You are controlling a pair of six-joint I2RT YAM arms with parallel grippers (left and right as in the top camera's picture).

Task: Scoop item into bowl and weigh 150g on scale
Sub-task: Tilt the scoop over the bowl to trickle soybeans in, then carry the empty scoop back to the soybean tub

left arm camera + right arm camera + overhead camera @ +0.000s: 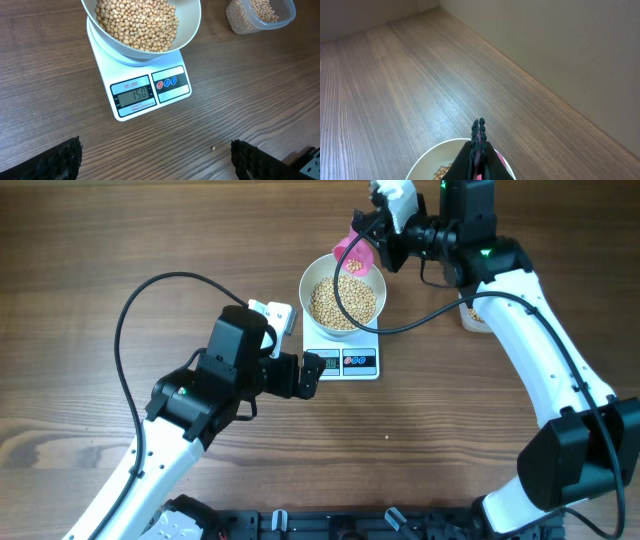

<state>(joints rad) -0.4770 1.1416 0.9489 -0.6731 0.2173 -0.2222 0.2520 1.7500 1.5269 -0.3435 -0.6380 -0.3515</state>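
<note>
The weighing looked all but done. The white bowl [310,280] sat squarely on the digital kitchen scale [102,60], and in the left wrist view the grey display [133,93] showed 150, the figure the task asks for. Judging by that, no more needed to go in. What seemed left was carrying the scoop away without spilling its load into the bowl, and setting it down.

The right fingers [479,135] were pressed shut on the handle of a small pink scoop [353,255]. The scoop hung over the far rim of the bowl with a few beans lying in it. Any that dropped in could have pushed the reading over target.

The left fingers [60,159] stood spread as wide as they go, holding nothing. They hovered well above the worktop [260,100] just in front of the scale's display end.

The soybeans [137,22] were small, round and tan-beige, dry-looking and loose. They were heaped in the bowl to well below its rim. More of them lay in a clear plastic tub [260,17] off to the scale's right, partly hidden under the right arm from overhead. One stray bean [213,148] lay on the bare worktop in front of the scale, apart from everything else.
</note>
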